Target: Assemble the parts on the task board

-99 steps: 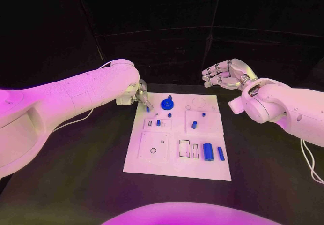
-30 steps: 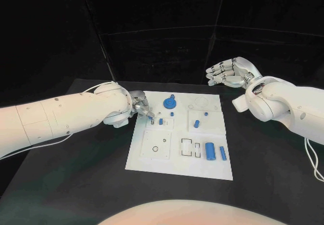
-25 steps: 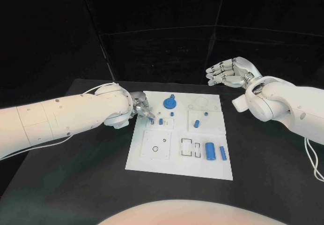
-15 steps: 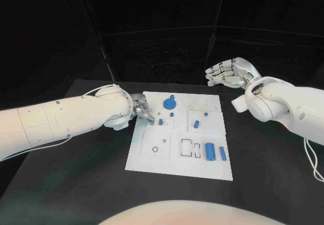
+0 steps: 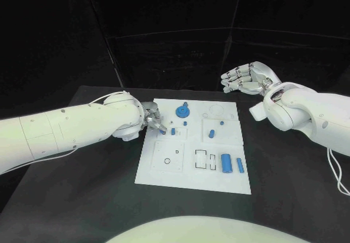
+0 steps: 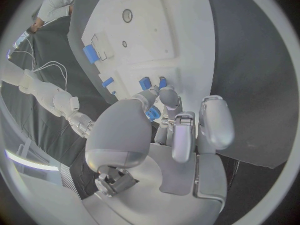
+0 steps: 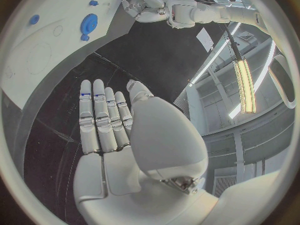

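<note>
The left hand (image 5: pixel 152 117) pinched a small blue peg (image 5: pixel 162 131) between its fingertips (image 6: pixel 167 96), at the near-left corner of the small raised square on the task board (image 5: pixel 175 177), just beside a second peg (image 5: pixel 172 132) standing there. The other fingers curled in above. The right hand (image 5: pixel 246 79) hung beyond the board's far right corner, fingers straight and together, holding nothing. Nine blue parts could be counted: two pegs, a round knob (image 5: pixel 181 110), a small part behind it, two small studs, a tilted pin (image 5: pixel 211 134), a cylinder (image 5: pixel 226 163) and a slim bar (image 5: pixel 240 165)
</note>
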